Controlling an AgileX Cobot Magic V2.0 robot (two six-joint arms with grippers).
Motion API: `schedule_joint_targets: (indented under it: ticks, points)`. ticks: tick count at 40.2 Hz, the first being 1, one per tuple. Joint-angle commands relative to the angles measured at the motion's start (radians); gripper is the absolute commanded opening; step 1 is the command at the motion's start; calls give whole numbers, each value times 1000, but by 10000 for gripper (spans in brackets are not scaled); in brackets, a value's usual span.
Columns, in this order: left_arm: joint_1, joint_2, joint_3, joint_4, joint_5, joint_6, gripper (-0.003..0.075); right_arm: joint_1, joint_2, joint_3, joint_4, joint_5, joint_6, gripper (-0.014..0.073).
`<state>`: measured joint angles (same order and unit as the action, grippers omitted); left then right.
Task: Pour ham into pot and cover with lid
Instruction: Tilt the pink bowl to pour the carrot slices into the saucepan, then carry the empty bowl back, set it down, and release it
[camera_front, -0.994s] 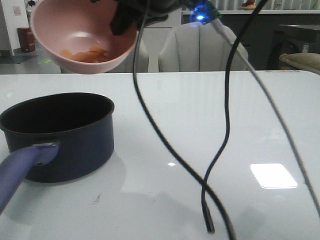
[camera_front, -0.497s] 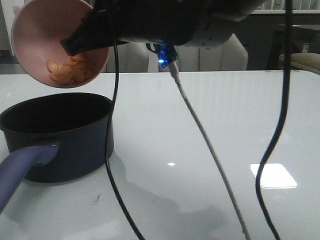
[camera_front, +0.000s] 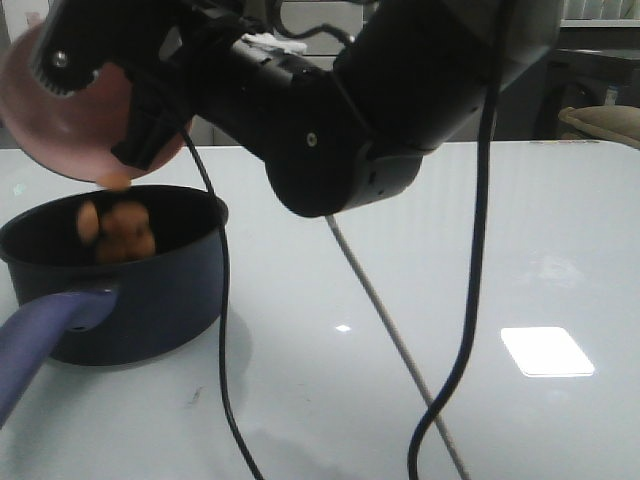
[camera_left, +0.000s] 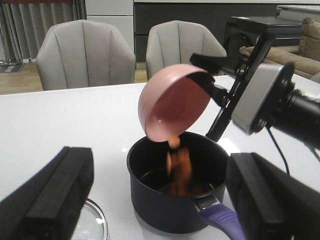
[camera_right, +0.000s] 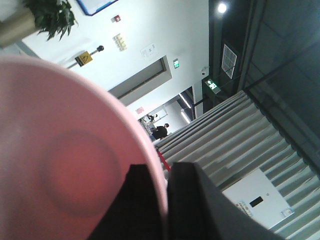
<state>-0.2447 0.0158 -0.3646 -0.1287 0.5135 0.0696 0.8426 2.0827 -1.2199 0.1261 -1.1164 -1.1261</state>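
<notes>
The pink bowl (camera_front: 70, 125) hangs tipped steeply over the pot (camera_front: 150, 290), a dark navy saucepan with a purple-blue handle (camera_front: 40, 335). Orange ham pieces (camera_front: 115, 230) are in mid-fall, blurred, from the bowl's low edge into the pot's mouth. In the left wrist view the ham (camera_left: 179, 162) streams down inside the pot (camera_left: 170, 210). My right gripper (camera_right: 164, 200) is shut on the rim of the bowl (camera_right: 60, 165). My left gripper (camera_left: 159, 195) stands open on the near side of the pot, holding nothing. The lid (camera_left: 97, 220) lies on the table beside the pot, only its edge showing.
The right arm (camera_front: 330, 120) reaches across above the white table (camera_front: 480, 230), with black and grey cables (camera_front: 470, 300) hanging from it. Grey chairs (camera_left: 85, 52) stand behind the table's far edge.
The right gripper has tipped the bowl further and carried it left over the pot. The ham, which lay in the bowl, is now spilling out and falling into the pot.
</notes>
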Motion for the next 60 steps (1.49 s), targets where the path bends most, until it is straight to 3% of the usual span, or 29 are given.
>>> schedule_joint_targets:
  ticks: [1, 6, 13, 17, 21, 33, 44, 52, 60]
  points:
    - [1, 14, -27, -13, -71, 0, 585, -2, -49, -22, -13, -170, -41, 139]
    - [1, 14, -27, -13, -71, 0, 585, -2, -46, -22, 8, -162, 49, 139]
    - [1, 14, -27, -13, -71, 0, 585, -2, -94, -25, 140, -84, 522, 139]
    - [1, 14, -27, -13, -71, 0, 585, -7, -136, -33, 170, 117, 777, 139]
    - [1, 14, -27, -13, -71, 0, 585, -7, -190, -35, 170, 313, 898, 139]
    - [1, 14, -27, -13, -71, 0, 585, -31, -401, -35, 217, 887, 943, 139]
    - [1, 14, -27, -13, -71, 0, 585, -224, -551, -35, 197, 1346, 929, 139]
    - [1, 14, -27, -13, -71, 0, 585, -410, -558, -35, 170, 1607, 929, 139]
    - [1, 14, -27, -13, -71, 0, 585, -519, -512, -35, 170, 1715, 929, 139]
